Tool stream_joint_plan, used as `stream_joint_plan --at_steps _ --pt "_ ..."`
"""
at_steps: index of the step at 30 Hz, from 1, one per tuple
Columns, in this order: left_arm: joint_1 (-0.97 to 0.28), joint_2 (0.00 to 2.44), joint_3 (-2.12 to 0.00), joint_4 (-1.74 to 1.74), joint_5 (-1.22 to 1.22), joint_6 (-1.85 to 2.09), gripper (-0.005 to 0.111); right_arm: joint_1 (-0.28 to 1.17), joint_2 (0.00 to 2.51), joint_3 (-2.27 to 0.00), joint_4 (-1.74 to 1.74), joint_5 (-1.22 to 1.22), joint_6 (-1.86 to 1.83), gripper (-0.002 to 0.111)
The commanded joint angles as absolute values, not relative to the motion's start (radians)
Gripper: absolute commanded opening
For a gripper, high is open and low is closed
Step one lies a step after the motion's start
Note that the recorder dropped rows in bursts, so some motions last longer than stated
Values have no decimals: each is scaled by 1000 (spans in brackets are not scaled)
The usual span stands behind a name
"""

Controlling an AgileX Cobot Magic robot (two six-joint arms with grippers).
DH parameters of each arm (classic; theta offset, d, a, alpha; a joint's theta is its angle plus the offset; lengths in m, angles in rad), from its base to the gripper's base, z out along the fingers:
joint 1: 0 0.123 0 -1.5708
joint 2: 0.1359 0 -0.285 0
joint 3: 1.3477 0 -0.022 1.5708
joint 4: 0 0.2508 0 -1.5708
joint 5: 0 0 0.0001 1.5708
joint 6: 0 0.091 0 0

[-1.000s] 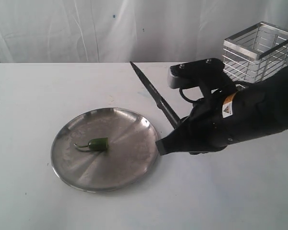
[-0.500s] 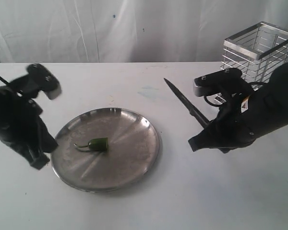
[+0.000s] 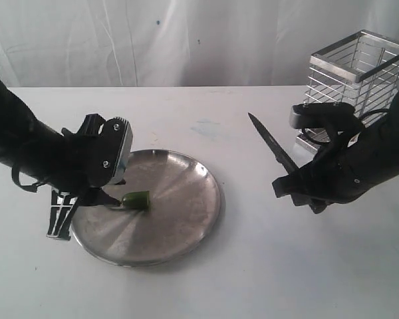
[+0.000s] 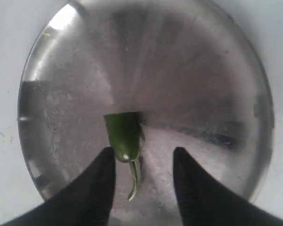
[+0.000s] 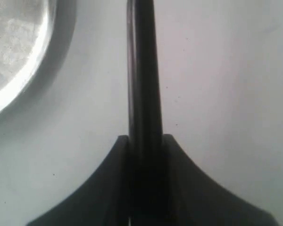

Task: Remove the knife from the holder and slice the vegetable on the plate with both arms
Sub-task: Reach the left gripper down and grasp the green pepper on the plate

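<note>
My left jaws have just swung in, spread, the pepper between them; my right jaws pinch the knife, ready to slice.

The vegetable is dark green, the plate shiny grey, the knife black, the holder chrome.

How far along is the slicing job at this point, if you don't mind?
Done: the knife is out of the holder, clamped in the right gripper, off beside the plate. In hand: the left gripper hangs open over the plate, fingers either side of the chili at its stem end. Left: steadying the chili and slicing; no cut pieces show.
</note>
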State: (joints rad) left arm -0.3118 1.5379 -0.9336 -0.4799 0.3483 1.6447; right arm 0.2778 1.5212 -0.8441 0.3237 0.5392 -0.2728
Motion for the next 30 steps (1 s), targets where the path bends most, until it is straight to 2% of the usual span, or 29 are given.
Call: stream_joint_plan --at_steps 1,10,15,22,30 --pt "-315 1602 -934 -546 274 1683 65 268 1514 -847 334 527 -294 0" --pt "-315 1705 -951 -573 124 1683 66 268 1514 -847 347 529 -294 0" --pt "-315 1755 -1002 -646 141 1654 66 268 1514 -847 365 533 -294 0" --pt "-313 1828 -1085 -658 292 1649 66 268 1514 -847 367 540 -294 0" --pt "-278 1864 -1095 -658 288 1649 66 268 1514 -847 371 543 -294 0"
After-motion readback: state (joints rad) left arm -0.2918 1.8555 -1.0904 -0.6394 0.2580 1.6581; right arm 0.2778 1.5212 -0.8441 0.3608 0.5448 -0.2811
